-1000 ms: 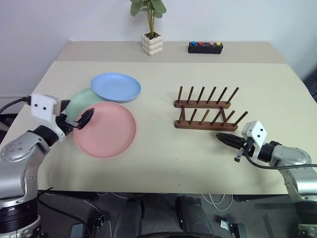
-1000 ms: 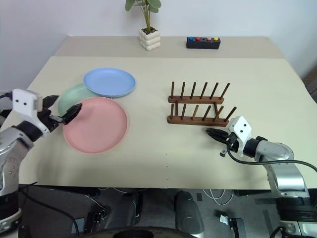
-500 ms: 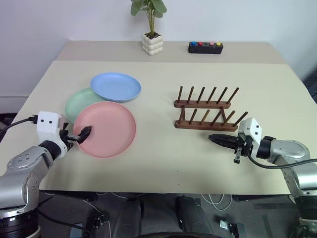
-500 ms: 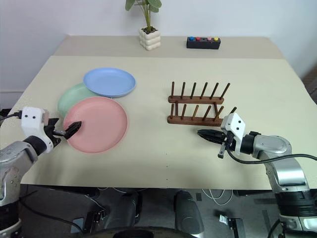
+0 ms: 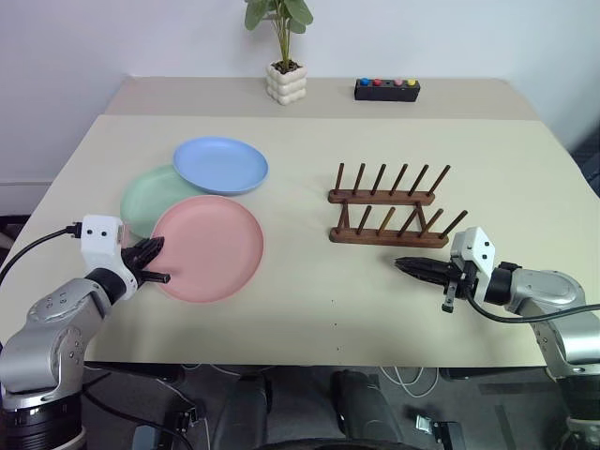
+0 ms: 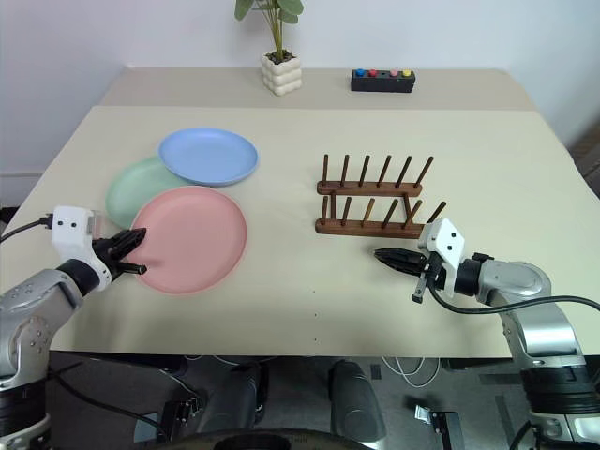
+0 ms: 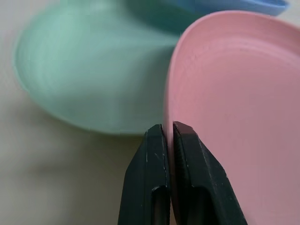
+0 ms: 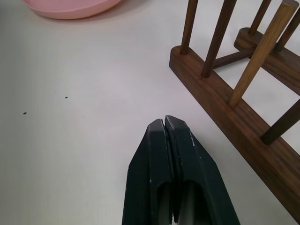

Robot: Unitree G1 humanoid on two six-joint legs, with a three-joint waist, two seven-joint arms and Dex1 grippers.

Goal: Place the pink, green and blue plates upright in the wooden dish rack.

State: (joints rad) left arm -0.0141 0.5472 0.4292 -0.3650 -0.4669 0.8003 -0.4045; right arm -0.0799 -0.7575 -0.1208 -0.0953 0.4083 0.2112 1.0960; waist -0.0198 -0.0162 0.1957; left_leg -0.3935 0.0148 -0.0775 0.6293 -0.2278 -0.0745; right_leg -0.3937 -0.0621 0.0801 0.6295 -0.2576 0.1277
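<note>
Left pincer (image 7: 168,129) pinches the pink plate (image 5: 208,247) rim — right pincer (image 5: 405,266) pressed together, level beside the wooden dish rack (image 5: 386,205).

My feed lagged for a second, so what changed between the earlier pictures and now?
The left gripper came down to the near left rim of the pink plate and shut its fingers on it; the plate has slid slightly right. The right gripper moved slightly left and stayed shut beside the wooden dish rack. The green plate, blue plate and rack have not moved.
</note>
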